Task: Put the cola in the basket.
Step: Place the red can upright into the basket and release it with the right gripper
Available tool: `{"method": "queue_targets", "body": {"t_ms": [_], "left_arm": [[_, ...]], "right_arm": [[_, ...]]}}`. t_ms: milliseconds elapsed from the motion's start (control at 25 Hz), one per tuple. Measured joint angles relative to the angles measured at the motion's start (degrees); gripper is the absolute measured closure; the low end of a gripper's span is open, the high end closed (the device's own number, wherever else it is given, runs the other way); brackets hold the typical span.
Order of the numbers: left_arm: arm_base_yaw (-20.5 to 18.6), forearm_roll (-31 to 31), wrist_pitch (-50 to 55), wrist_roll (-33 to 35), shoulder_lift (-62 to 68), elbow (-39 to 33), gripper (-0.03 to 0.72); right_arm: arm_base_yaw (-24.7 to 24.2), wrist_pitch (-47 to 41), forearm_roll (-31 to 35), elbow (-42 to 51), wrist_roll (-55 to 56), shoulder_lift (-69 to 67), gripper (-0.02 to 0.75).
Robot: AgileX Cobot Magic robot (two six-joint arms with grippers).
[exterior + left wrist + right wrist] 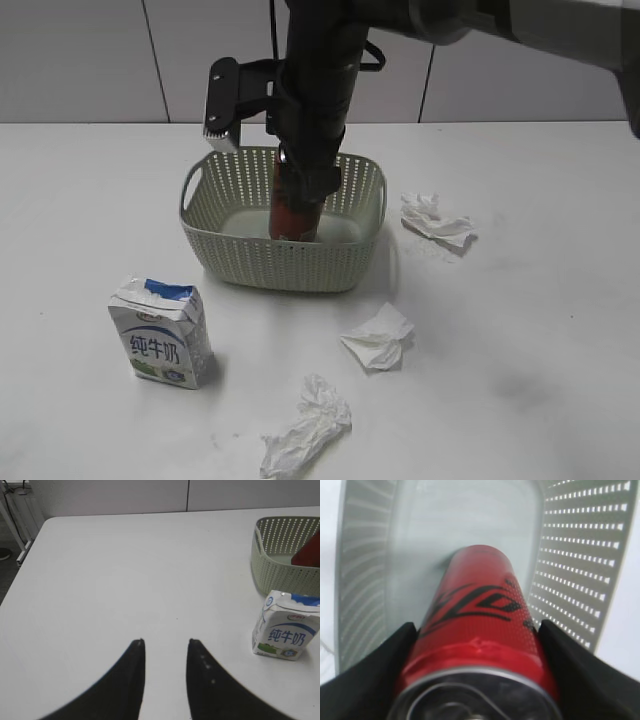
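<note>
The cola [294, 212] is a slim red can standing upright inside the pale green basket [258, 258], its base at or near the floor. My right gripper [306, 172] reaches down from above and is shut on the can's upper part. In the right wrist view the cola [480, 625] fills the space between both black fingers of the right gripper [476, 630], with the basket wall [580, 565] around it. My left gripper [165, 642] is open and empty over bare table, far left of the basket [280, 565]. A red piece of the cola [307, 555] shows there.
A white-and-blue milk carton [160, 332] stands in front of the basket on the left; it also shows in the left wrist view [285, 630]. Crumpled white tissues lie at the right [436, 220], front centre [380, 337] and near the front edge [305, 425].
</note>
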State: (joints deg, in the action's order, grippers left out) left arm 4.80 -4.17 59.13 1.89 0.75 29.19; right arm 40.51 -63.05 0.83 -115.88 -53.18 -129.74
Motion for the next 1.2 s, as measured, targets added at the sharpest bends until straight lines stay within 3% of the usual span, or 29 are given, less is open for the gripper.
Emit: {"method": "queue_targets", "body": {"t_ms": [360,800,1200], "left_arm": [[0.0,0.0,0.0,0.0,0.0,0.0,0.459],[0.0,0.0,0.0,0.0,0.0,0.0,0.456],[0.0,0.0,0.0,0.0,0.0,0.0,0.455]], "right_arm": [[0.0,2.2,0.0,0.0,0.0,0.0,0.205],[0.0,6.9,-0.8,-0.3,0.0,0.2,0.139],[-0.1,15.0,-1.7,-0.4,3.3,3.0,0.137]]}}
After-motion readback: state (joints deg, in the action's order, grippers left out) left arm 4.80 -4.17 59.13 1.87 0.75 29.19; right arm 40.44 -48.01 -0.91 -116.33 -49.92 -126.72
